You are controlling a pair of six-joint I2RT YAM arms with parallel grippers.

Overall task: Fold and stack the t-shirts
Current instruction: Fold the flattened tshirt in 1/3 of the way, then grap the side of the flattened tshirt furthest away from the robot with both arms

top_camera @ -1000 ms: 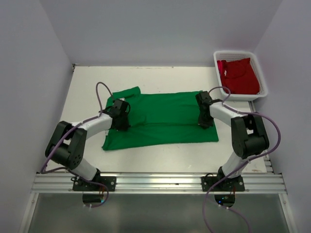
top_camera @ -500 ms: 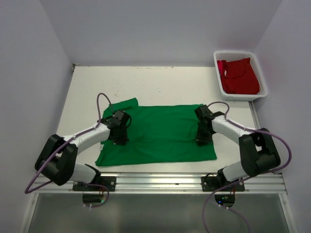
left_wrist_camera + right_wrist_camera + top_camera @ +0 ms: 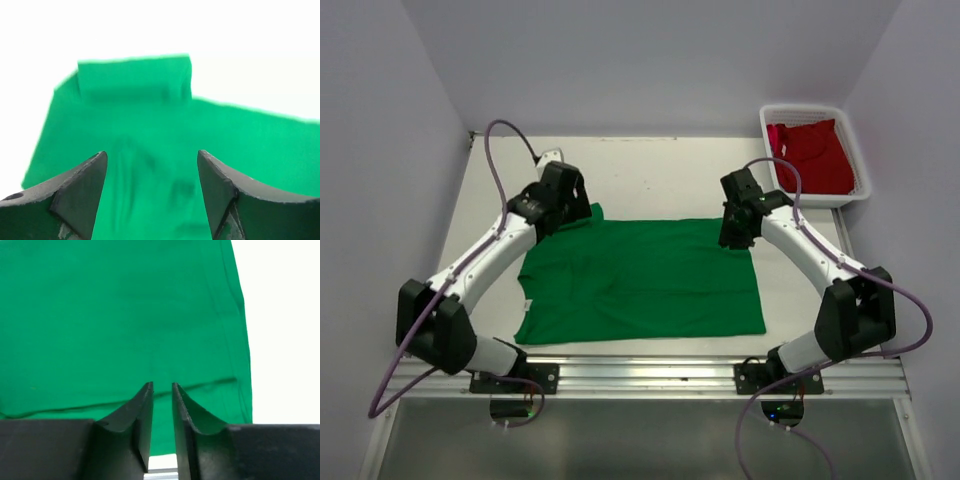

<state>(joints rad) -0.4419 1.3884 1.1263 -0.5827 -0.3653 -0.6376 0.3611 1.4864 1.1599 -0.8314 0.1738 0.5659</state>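
Green t-shirt (image 3: pixel 640 280) lies flat on the white table (image 3: pixel 650 170), spread as a rough rectangle with a few soft creases. Its near edge runs just beyond the metal rail (image 3: pixel 650 375) where both arm bases are bolted. The near left corner sits a bit further left than the far one, so the left side slants. Both arms reach out to the shirt's far edge. The left gripper (image 3: pixel 555 205) is over the far left corner, above the short sleeve (image 3: pixel 582 214) that pokes out there. In the left wrist view the left gripper (image 3: pixel 152 160) has its fingers (image 3: pixel 85 187) wide apart with nothing between them, the green cloth (image 3: pixel 150 130) is below, and the sleeve (image 3: pixel 135 77) shows as a small flap against the white top. The right gripper (image 3: pixel 735 225) is at the far right corner of the shirt. In the right wrist view the right gripper (image 3: pixel 162 390) has its fingers (image 3: pixel 142 415) nearly together with a thin gap and no cloth in it. The shirt (image 3: pixel 125 315) fills most of that view, with bare table (image 3: pixel 280 340) on the right. Neither gripper touches the cloth. At the far right corner of the table sits the white mesh basket (image 3: pixel 800 107), well apart from the green shirt, with the red t-shirt (image 3: pixel 810 155) bunched inside it.
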